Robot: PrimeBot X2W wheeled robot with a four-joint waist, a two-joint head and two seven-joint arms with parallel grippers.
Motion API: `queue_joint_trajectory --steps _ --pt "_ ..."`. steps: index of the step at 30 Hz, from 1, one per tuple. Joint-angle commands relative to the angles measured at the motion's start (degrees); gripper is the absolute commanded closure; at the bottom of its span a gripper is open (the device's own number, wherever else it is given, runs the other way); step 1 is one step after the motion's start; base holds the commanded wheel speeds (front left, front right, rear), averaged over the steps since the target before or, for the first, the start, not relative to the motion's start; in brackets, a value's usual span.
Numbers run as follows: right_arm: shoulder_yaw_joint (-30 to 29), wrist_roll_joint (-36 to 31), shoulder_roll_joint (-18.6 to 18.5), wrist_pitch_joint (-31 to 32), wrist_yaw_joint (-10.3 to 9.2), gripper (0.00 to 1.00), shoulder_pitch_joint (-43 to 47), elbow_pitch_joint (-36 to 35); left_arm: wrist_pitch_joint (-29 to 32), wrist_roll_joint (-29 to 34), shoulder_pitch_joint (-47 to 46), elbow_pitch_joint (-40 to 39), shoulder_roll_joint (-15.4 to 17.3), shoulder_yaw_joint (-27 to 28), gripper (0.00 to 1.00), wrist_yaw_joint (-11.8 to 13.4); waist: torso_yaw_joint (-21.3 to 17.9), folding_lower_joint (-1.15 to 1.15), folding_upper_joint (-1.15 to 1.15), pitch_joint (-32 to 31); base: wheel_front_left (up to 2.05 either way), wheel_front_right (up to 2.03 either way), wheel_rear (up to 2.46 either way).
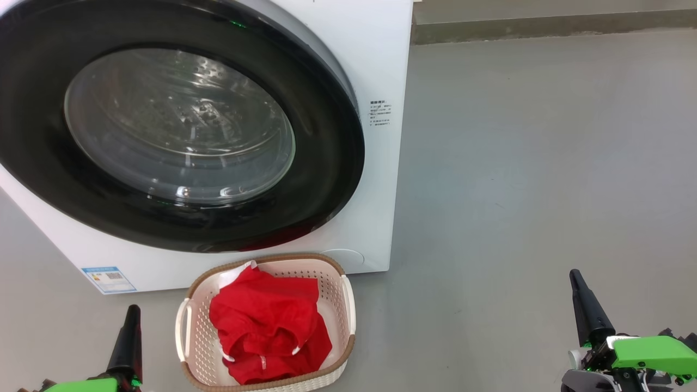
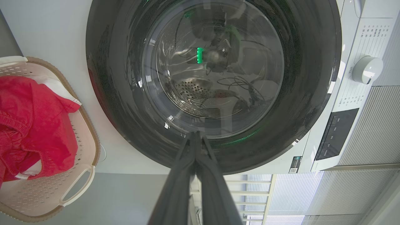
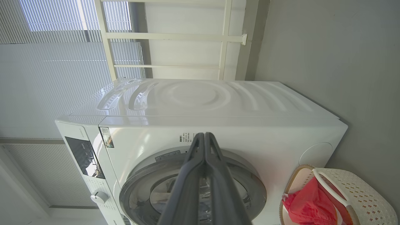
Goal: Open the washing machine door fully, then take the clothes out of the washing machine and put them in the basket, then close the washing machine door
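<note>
Head view: one big white front-loading washing machine; its one round black-rimmed glass door sits closed. One cream perforated plastic basket just beside the machine's base holds bright red clothes, count unclear. Left end effector and right end effector: fingers pressed together, empty. Grey floor lies open rightward.

Left gripper with long, tapering matte black fingers above a bright green shell, right gripper alike, green cover over a white collar and grey metal base, dark fittings alongside, possibly cables or screws
</note>
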Motion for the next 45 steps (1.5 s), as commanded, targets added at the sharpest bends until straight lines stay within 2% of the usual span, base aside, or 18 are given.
queue_joint_trajectory --steps 1,45 --pt "1.3 0.0 0.0 0.3 -0.05 1.00 -0.6 -1.7 0.4 0.0 -2.2 -1.1 1.0 2.0 1.00 -0.2 0.0 0.00 0.00 0.0 0.00 0.00 0.00" --pt "1.2 -0.1 0.1 0.5 -0.05 1.00 -0.6 -1.7 0.4 0.0 -2.2 -1.1 0.9 2.0 1.00 -0.2 0.0 0.00 0.00 0.0 0.00 0.00 0.00"
